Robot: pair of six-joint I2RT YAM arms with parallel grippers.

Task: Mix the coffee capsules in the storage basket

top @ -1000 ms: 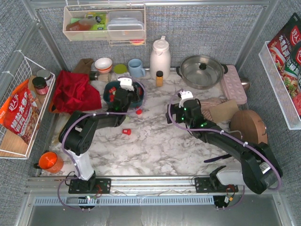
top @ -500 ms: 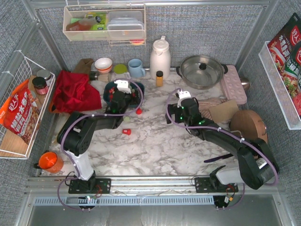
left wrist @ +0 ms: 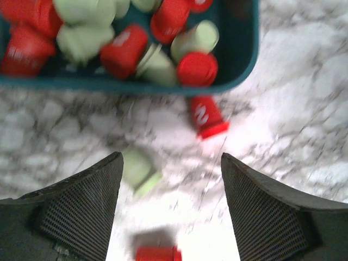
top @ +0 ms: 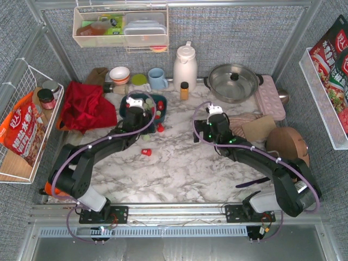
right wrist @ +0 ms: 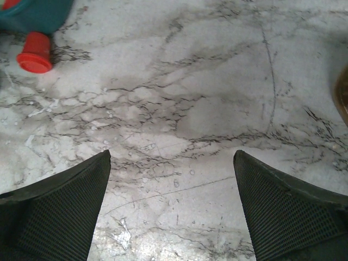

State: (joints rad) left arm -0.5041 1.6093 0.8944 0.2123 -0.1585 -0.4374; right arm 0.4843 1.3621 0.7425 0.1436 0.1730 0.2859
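Observation:
The dark teal storage basket [top: 123,106] sits at the back centre-left and holds several red and mint green coffee capsules [left wrist: 122,51]; its near wall [left wrist: 242,49] shows in the left wrist view. Three capsules lie on the marble outside it: a red one [top: 160,128] [left wrist: 205,117] by the near right corner, a green one [top: 147,137] [left wrist: 139,172], and a red one [top: 145,151] [left wrist: 157,253]. My left gripper [top: 136,119] [left wrist: 172,159] is open and empty, raised over the basket's near edge. My right gripper [top: 198,131] [right wrist: 172,155] is open and empty over bare marble, right of the basket [right wrist: 38,13].
A red cloth [top: 84,106] lies left of the basket. Behind it stand a bowl [top: 119,73], a blue mug [top: 157,78], a white thermos [top: 185,65] and a small orange-brown bottle [top: 184,89]. A steel pot [top: 234,81] and a wooden lid [top: 288,144] are on the right.
My left arm has carried its gripper down and toward the front over the basket. A green capsule now shows on the marble beside the basket. The right gripper has hardly moved.

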